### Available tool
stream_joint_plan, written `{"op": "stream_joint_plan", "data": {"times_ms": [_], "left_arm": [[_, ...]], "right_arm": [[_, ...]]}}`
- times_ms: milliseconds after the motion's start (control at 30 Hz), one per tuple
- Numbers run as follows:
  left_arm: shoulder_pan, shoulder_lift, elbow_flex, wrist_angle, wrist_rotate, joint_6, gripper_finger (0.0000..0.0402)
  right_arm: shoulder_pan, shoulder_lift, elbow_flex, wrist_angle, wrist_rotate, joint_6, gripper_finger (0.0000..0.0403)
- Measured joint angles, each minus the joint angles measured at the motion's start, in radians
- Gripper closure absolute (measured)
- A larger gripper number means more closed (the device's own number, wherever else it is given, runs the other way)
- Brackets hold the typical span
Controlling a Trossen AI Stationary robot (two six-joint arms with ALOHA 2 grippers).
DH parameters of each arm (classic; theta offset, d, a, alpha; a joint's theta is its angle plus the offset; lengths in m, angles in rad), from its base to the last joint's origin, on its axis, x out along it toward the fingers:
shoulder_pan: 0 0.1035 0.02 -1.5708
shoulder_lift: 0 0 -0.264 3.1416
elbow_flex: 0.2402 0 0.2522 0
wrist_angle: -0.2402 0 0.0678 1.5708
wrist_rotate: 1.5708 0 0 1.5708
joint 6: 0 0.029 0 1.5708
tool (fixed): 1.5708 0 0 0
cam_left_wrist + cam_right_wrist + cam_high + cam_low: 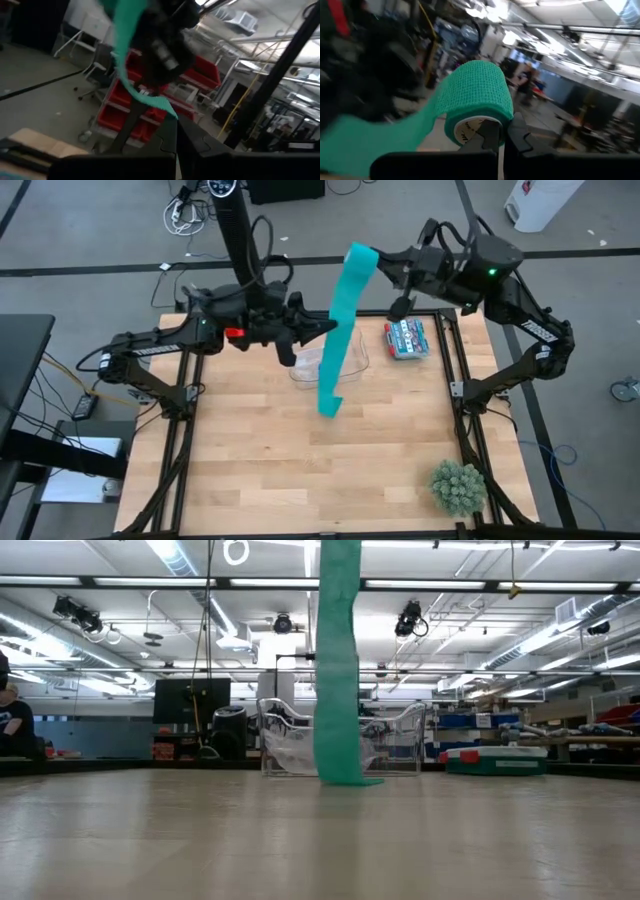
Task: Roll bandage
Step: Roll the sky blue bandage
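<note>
My right claw [501, 131] pinches the bandage [475, 97] roll's core high above the table [260, 460]; my left claw [318, 330], shut, meets the hanging ribbon below. If either slips, I expect the coil unwinds.

Clear bin [352, 360] mid-table; blue box [405, 338] beside it; green plant [458, 486] at corner.

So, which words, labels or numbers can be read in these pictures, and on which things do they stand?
None can be read.
Bandage: dark print on the white core end, too blurred to read.
Blue box at the table's far right side: label too small to read.
Red bins: no readable marks.
</note>
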Motion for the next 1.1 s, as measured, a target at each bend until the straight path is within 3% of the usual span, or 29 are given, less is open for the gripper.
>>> {"op": "stream_joint_plan", "data": {"times_ms": [367, 733, 1100], "left_arm": [[0.003, 0.015, 0.000, -0.066, -0.046, 0.069, 0.0396], [0.003, 0.015, 0.000, -0.066, -0.053, 0.066, 0.0396], [0.003, 0.015, 0.000, -0.058, -0.170, 0.099, 0.0396]], "right_arm": [[0.000, -0.015, 0.000, 0.013, -0.236, 0.189, 0.0403], [-0.002, -0.083, 0.000, -0.045, -0.267, 0.244, 0.0403], [0.029, -0.069, 0.000, -0.124, -0.347, 0.372, 0.0403]]}}
